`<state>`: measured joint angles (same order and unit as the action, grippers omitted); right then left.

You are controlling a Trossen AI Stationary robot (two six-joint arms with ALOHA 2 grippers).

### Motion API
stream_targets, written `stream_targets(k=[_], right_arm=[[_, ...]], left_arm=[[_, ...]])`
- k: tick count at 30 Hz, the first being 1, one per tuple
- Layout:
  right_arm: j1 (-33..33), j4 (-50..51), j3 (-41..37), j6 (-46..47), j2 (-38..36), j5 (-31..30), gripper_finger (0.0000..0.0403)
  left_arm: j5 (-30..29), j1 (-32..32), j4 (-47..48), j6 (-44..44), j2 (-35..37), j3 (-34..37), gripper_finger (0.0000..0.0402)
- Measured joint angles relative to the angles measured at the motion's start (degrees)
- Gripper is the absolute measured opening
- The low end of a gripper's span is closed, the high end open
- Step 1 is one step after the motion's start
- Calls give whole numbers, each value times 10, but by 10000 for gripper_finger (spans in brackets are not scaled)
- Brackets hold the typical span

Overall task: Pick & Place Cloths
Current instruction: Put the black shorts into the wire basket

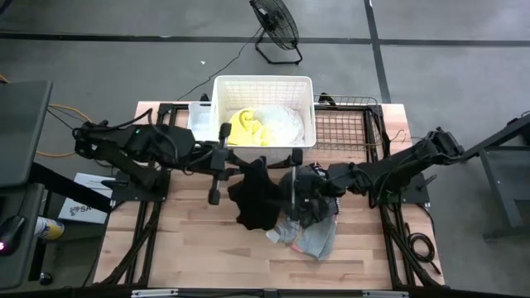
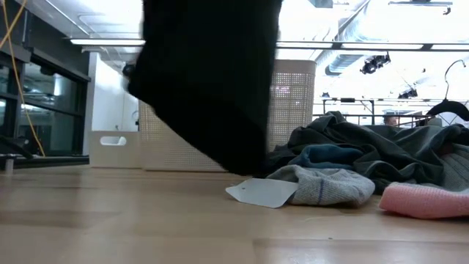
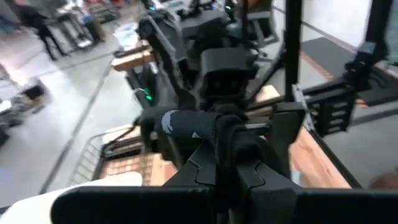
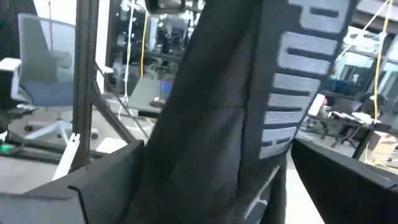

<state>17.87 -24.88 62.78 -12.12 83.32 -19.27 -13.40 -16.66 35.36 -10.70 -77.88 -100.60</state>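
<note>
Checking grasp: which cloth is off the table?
The black cloth, hanging from the left pincer; the yellow one lies in the basket, the rest on the table.

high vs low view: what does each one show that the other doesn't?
High only: both arms, the left gripper shut on the black cloth, the open right gripper beside it, and the yellow cloth in the white basket.
Low only: a pink cloth on the table.
Both: the hanging black cloth and the grey pile beside it.
</note>
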Motion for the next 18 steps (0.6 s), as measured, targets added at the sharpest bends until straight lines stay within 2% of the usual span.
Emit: stream_targets(k=[6,10,15,18], right_arm=[[-15,-23,0,1,33,-3,395],[-27,-45,0,4,54,0,394],[-26,-38,0,15,62,-1,390],[-19,-37,0,31,62,0,370]], left_arm=[[91,29,-59,0,-19,0,1],[132,36,-82,5,-28,0,1],[142,35,-77,6,-31,0,1],[141,35,-64,10,-30,0,1]])
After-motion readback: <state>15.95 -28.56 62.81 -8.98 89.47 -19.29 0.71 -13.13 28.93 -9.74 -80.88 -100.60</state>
